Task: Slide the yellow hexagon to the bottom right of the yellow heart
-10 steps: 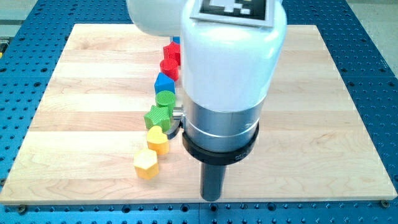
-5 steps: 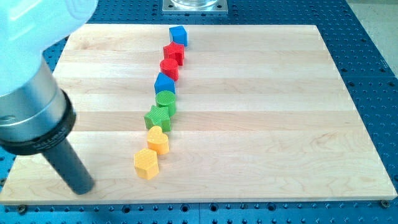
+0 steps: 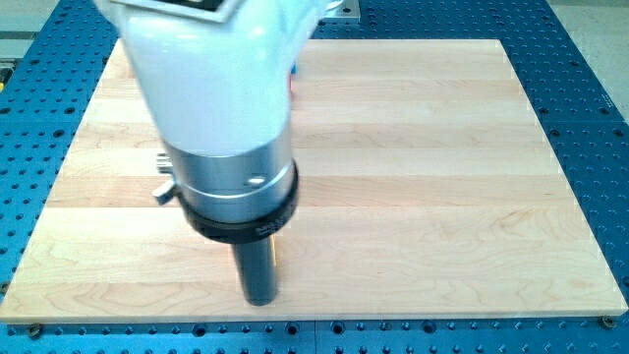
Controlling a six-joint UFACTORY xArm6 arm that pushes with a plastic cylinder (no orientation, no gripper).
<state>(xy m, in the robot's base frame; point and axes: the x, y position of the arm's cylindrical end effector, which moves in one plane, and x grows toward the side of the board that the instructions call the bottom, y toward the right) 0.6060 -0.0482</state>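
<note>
My arm's white and grey body fills the view's left middle and hides the row of blocks. The dark rod comes down near the board's bottom edge, and my tip (image 3: 259,299) rests on the wood there. A thin yellow sliver (image 3: 275,254) shows against the rod's right side. I cannot tell whether it is the yellow hexagon or the yellow heart. The rest of both yellow blocks is hidden behind the rod and the arm. A small sliver of a red block (image 3: 294,83) shows at the arm's right edge near the view's top.
The wooden board (image 3: 442,177) lies on a blue perforated table (image 3: 590,88). The green blocks of the row are hidden behind the arm. A small metal knob (image 3: 162,192) sticks out from the arm's left side.
The arm has swung from the view's left to over the block row, so the blocks seen before are now covered. The tip has moved right along the board's bottom edge.
</note>
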